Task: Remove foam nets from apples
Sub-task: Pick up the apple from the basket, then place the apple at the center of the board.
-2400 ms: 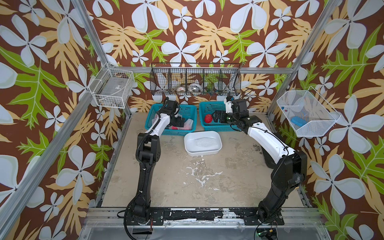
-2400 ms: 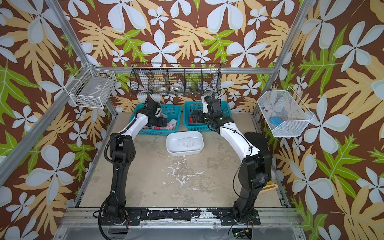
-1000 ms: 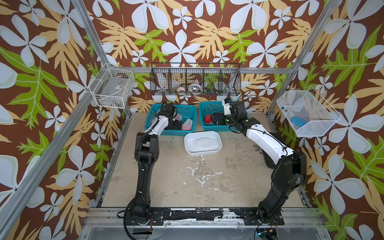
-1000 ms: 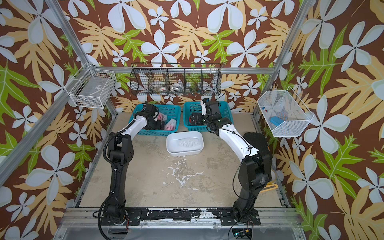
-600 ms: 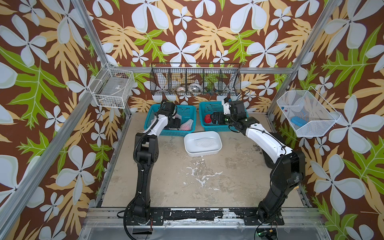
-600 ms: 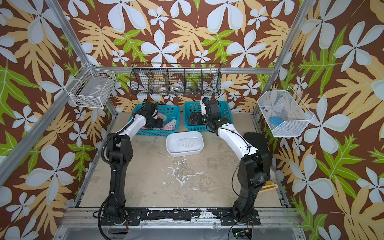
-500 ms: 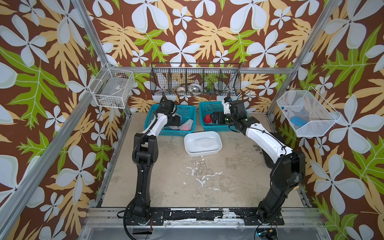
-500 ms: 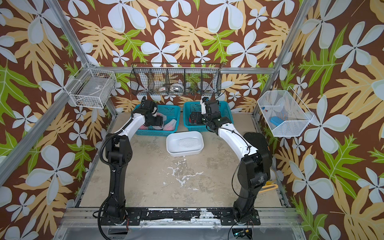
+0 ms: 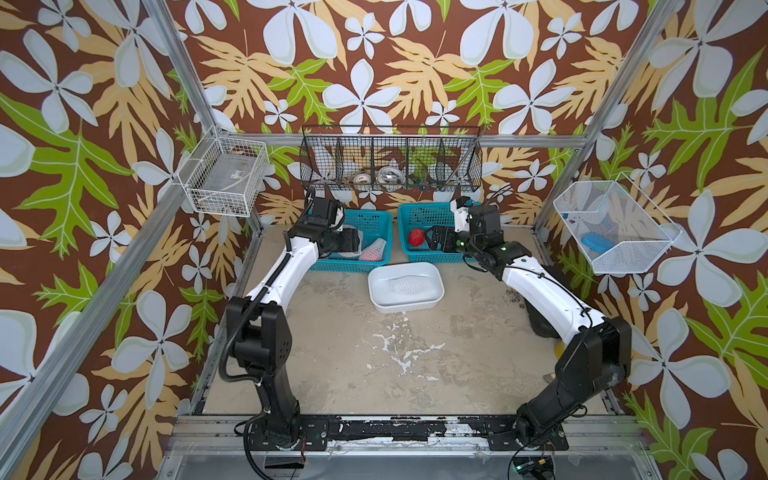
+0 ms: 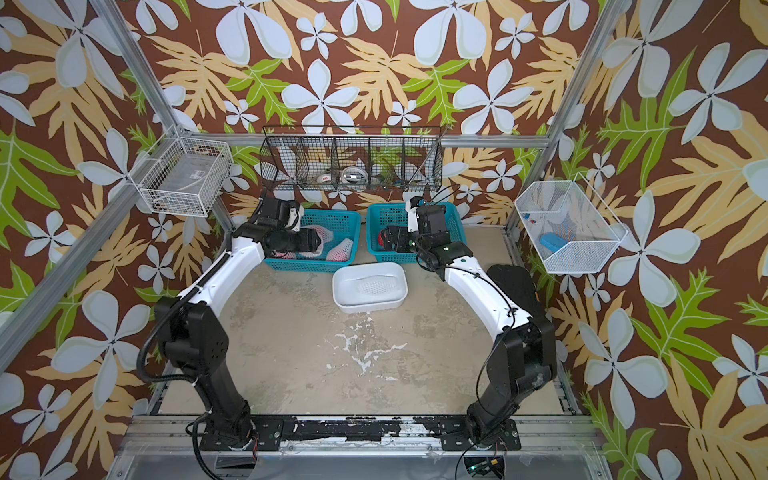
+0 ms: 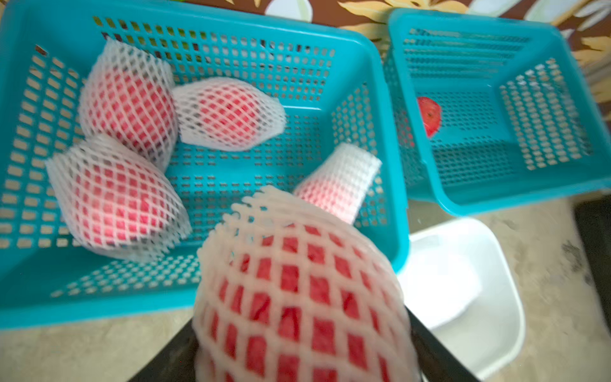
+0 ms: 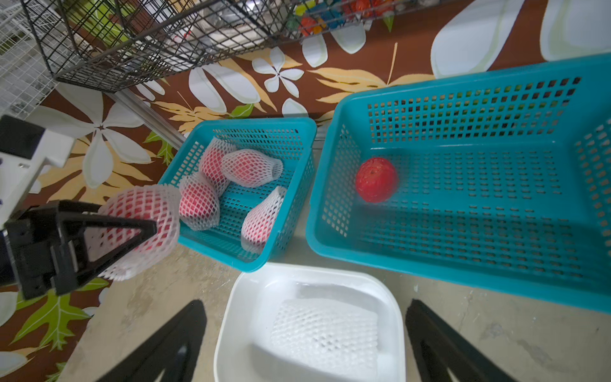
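Up comes the left gripper [image 9: 347, 243] since a second ago, and in both top views it now clamps a red apple wrapped in a white foam mesh net [image 9: 355, 250] over the left teal plastic slotted basket [image 9: 376, 214]; the right gripper [image 9: 435, 241] hangs over the right teal plastic basket [image 9: 419, 207], beside a bare red apple [image 9: 415, 237], with a white plastic tub [image 9: 434, 291] just in front holding one empty foam net [image 9: 409, 285]. Left wrist view: the held fruit fills the frame between the dark fingers [image 11: 165, 357], its frilled net end pointing out beyond them toward four more netted apples [image 11: 125, 195] lying in the basket. Right wrist view: the right jaws stand wide and empty over the tub, and the held apple hangs off to that gripper's left, by the basket's near corner. Right arm is the free one, so my read is it must swing left and pinch that loose end, pulling along the sleeve's long axis.
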